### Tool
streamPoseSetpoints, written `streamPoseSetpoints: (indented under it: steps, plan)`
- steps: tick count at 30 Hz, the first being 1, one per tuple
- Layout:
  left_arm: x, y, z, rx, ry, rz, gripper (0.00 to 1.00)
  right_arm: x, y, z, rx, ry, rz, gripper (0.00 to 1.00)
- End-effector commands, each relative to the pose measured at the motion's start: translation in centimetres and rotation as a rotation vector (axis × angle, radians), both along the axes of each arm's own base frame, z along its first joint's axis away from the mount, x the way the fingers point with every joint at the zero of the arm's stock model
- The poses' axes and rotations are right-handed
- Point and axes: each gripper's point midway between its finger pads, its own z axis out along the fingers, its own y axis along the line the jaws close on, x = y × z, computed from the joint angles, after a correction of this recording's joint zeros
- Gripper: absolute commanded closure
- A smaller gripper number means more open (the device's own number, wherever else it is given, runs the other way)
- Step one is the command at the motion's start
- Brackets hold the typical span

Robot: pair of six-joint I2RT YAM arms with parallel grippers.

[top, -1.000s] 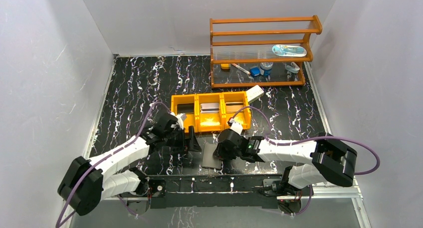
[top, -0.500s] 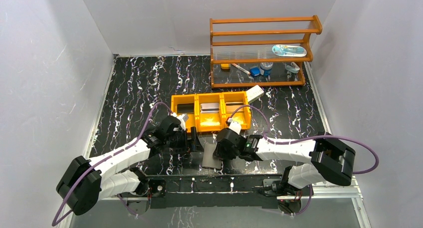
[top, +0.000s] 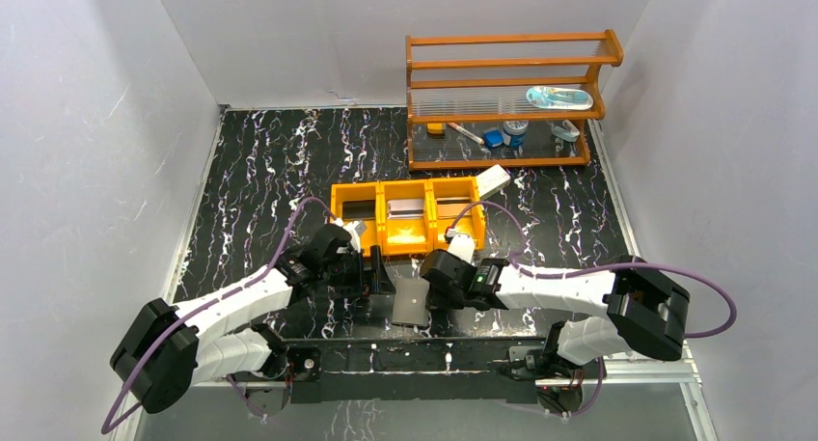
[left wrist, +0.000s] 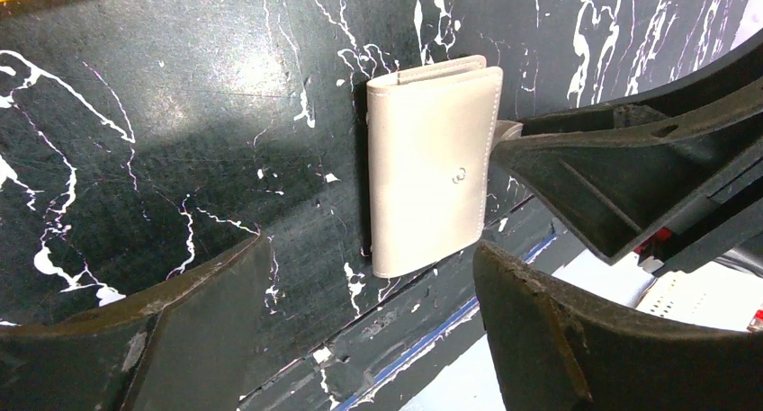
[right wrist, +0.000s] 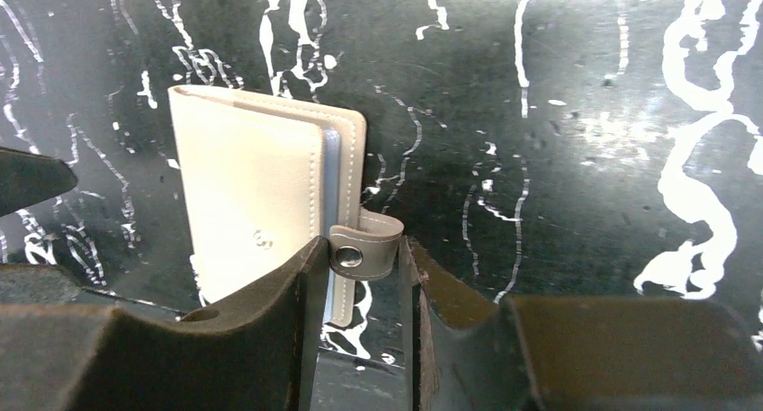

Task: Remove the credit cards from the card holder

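Observation:
The card holder [top: 412,304] lies folded shut on the black table near the front edge, pale grey cover up [left wrist: 432,159] [right wrist: 247,204]. Its snap strap [right wrist: 369,245] sticks out on the right side, unfastened. My right gripper [top: 431,285] [right wrist: 364,258] is low at that side, open, with the strap between its fingers. My left gripper [top: 374,272] [left wrist: 369,258] stands wide open just left of the card holder, with nothing in it. Three credit cards lie in the orange tray, one per compartment: dark [top: 359,209], silvery grey [top: 406,209], brownish [top: 450,207]. The card holder's inside is hidden.
The orange three-compartment tray [top: 381,231] stands just behind both grippers. A white box [top: 494,180] leans at its right end. A wooden shelf [top: 506,103] with small items is at the back right. The table's metal front rail [top: 415,349] runs close below the card holder.
My right gripper's jaws have widened and it has shifted slightly right, uncovering more of the card holder. My left gripper has edged a little toward the card holder.

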Motion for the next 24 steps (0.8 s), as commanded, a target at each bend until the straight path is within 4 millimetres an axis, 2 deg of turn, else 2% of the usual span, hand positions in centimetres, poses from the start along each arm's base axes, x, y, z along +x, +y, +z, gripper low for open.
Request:
streamPoseSetpoints:
  steps: [1, 5, 12, 19, 24]
  plan:
    - [0.2, -0.5, 0.6, -0.009, -0.011, -0.015, 0.19, 0.9, -1.7, 1.1, -0.094, -0.047, -0.024, 0.57]
    - [0.4, -0.6, 0.5, 0.006, -0.01, -0.025, 0.19, 0.9, -2.1, 1.0, -0.115, -0.049, -0.021, 0.57]
    - [0.6, -0.8, 0.6, 0.015, -0.009, -0.041, 0.19, 1.3, -1.9, 1.9, -0.106, -0.07, -0.017, 0.54]
    - [0.3, -1.0, 0.8, 0.003, -0.002, -0.053, 0.19, 1.3, -3.2, 1.8, -0.158, -0.072, -0.034, 0.51]
    - [0.2, -1.4, 1.3, -0.012, -0.006, -0.078, 0.19, 1.1, -2.1, 1.7, -0.087, -0.072, -0.012, 0.57]
